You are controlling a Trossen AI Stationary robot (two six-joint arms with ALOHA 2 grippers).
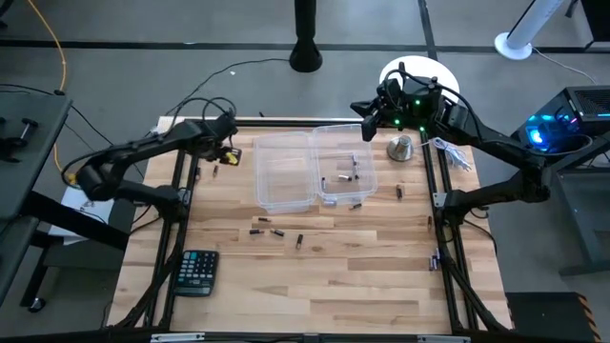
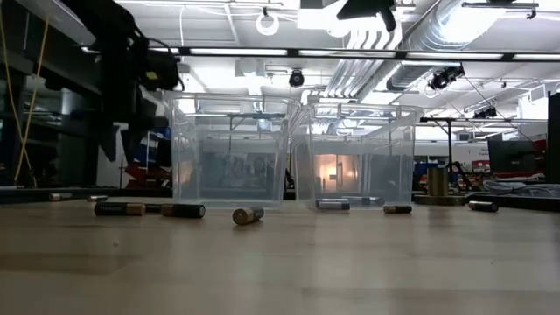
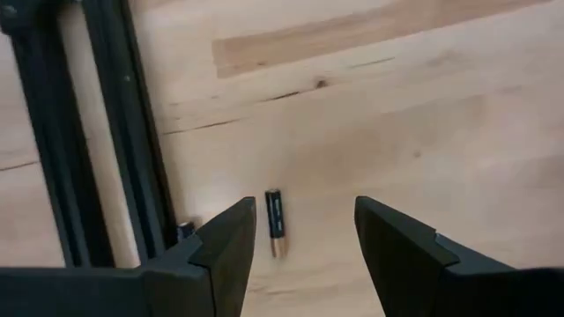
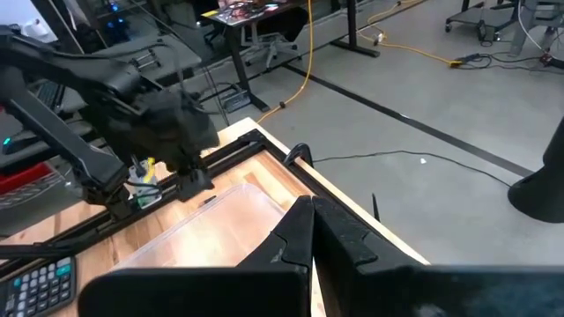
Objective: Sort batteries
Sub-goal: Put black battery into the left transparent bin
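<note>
Above battery (image 3: 275,222): left tool (image 3: 304,231) open.

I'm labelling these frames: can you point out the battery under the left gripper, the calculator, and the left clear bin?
battery (image 3: 275,222), left wrist view, middle of its body.
calculator (image 1: 197,272), high view, its keypad.
left clear bin (image 1: 259,176), high view, its left wall.

Lab/workshop: exposed ceiling ducts (image 2: 455,35), concrete floor (image 4: 458,97), workbenches, floor cables (image 4: 397,48).

Wooden table (image 1: 315,286) bearing two clear bins (image 1: 315,176), scattered batteries (image 1: 276,232), calculator (image 1: 197,272), bell-shaped object (image 1: 399,148); one battery (image 3: 275,222) beneath left gripper (image 3: 304,233).
</note>
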